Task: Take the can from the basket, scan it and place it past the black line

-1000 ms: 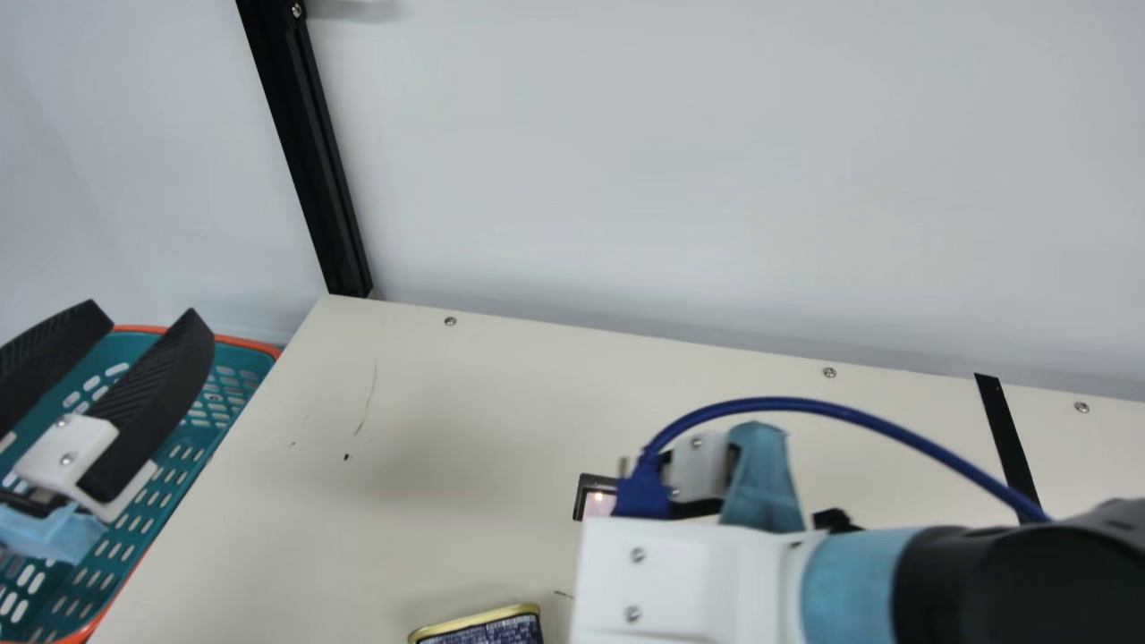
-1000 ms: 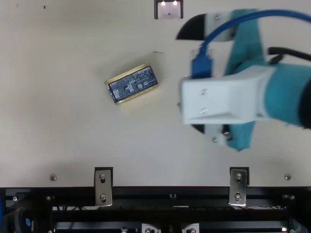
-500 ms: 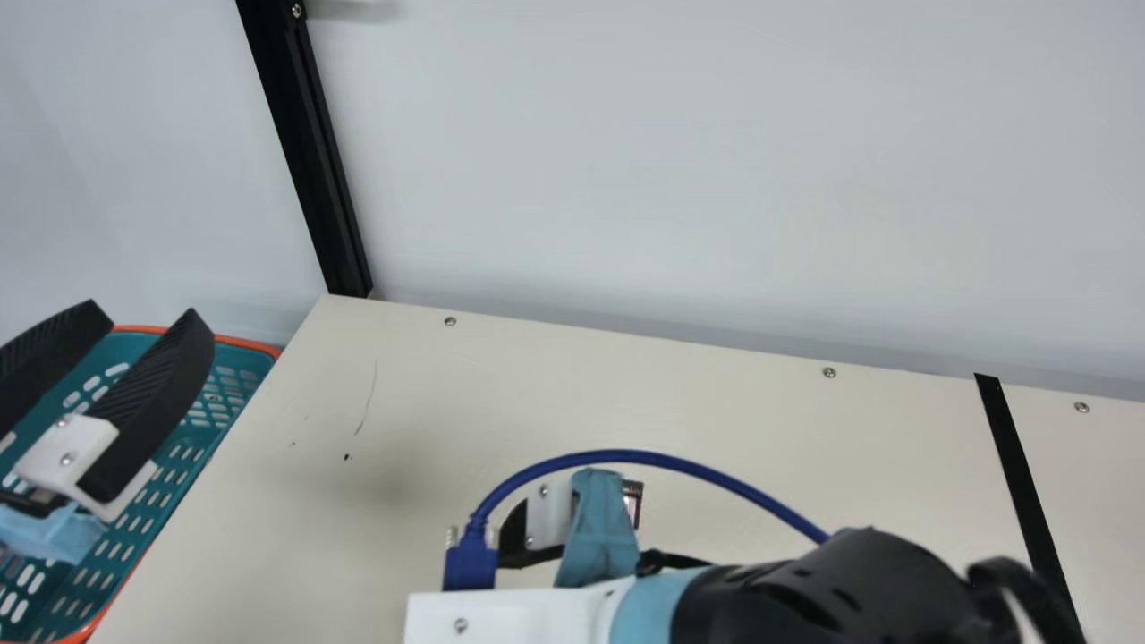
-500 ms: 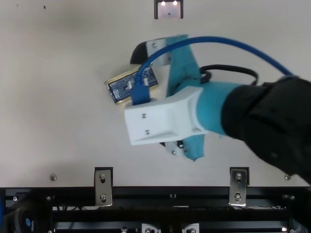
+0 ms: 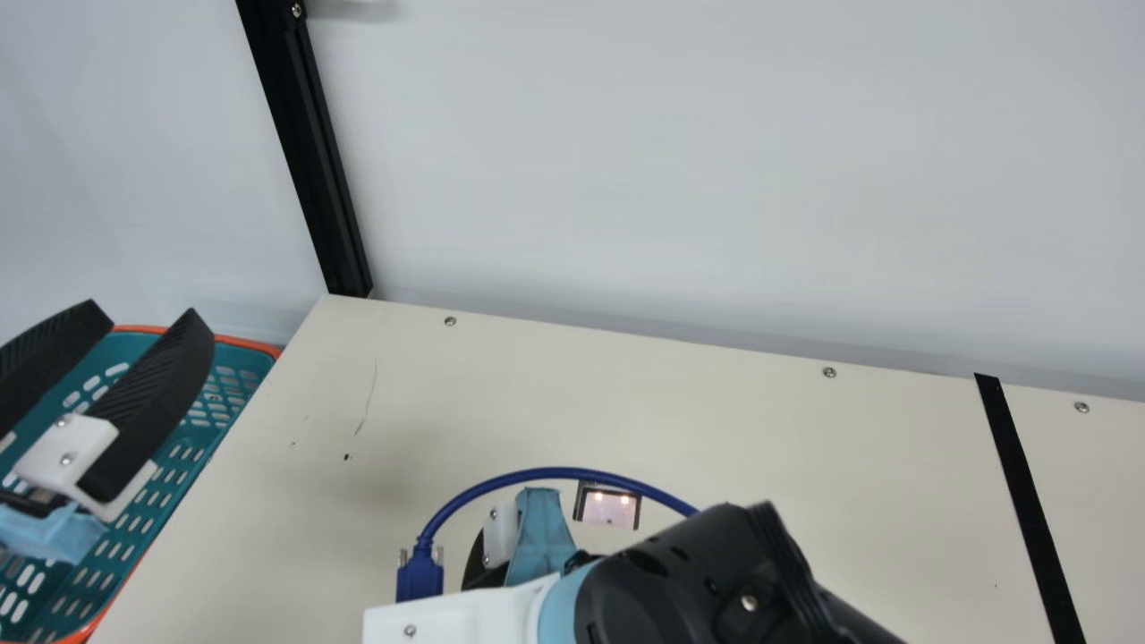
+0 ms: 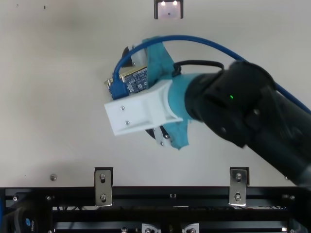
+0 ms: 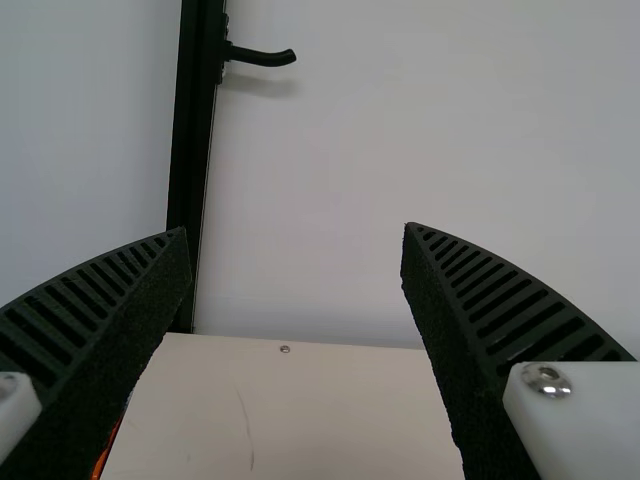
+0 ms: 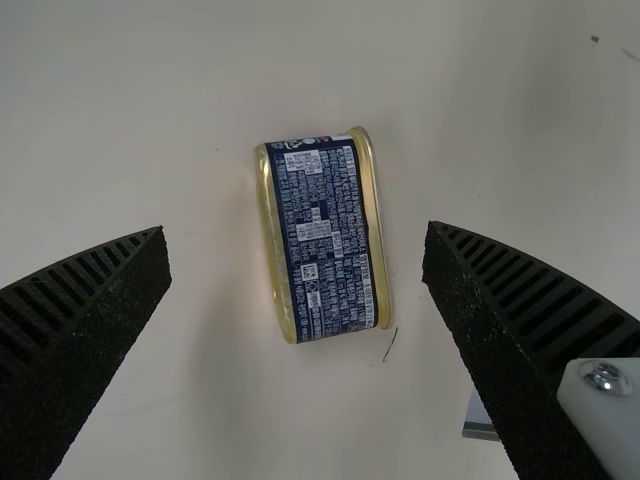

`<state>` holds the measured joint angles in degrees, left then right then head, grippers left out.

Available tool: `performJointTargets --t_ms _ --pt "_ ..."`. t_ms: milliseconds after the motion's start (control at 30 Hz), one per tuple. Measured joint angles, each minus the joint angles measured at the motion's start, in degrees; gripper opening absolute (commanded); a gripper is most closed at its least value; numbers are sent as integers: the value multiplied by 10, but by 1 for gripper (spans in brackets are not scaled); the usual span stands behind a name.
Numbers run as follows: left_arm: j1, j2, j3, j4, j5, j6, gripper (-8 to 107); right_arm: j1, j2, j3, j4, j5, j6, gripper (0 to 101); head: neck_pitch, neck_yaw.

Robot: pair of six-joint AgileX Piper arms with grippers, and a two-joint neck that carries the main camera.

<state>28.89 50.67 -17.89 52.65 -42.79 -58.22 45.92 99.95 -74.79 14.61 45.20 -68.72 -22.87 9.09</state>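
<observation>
My left gripper (image 5: 152, 311) stands open over the teal basket (image 5: 201, 420) at the main view's left; in its wrist view the left gripper (image 7: 297, 230) has nothing between its fingers. My right gripper (image 6: 138, 92) is above the can (image 6: 137, 80) in the top view, partly covering it. In the right wrist view the can (image 8: 325, 238), dark blue with gold rims, rests on the table beyond the open right gripper (image 8: 298, 230), lined up between its fingers and touching neither. The scanner (image 5: 608, 506) lies behind the right gripper, its lights on. The black line (image 5: 1029, 501) runs at the right.
The pale back wall meets the table (image 5: 716, 402) along its far edge. A black upright post (image 5: 309, 152) rises at the back left corner. A blue cable (image 6: 204, 42) arches from the right gripper's wrist. Metal brackets (image 6: 103, 187) sit along the near rail.
My right arm has swept left from the table's right part to above the can, its wrist turning a little. The scanner has come back into sight behind it. My left arm has kept still.
</observation>
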Motion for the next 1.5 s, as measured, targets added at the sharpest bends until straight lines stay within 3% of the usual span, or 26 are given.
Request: performJointTargets --t_ms 667,700,733,1133,1500 --pt "0 0 0 0 0 0 90 -18 101 -62 -16 11 -3 101 -3 0" --pt "0 0 0 0 0 0 90 -18 104 -63 -16 12 -3 46 -3 0" --pt "0 0 0 0 0 0 90 -18 107 -65 -16 11 -3 0 -3 0" --pt "0 0 0 0 0 0 90 -26 123 -75 -3 4 10 0 -3 0" --pt "0 0 0 0 0 0 90 -27 93 -63 2 -2 19 0 -3 0"
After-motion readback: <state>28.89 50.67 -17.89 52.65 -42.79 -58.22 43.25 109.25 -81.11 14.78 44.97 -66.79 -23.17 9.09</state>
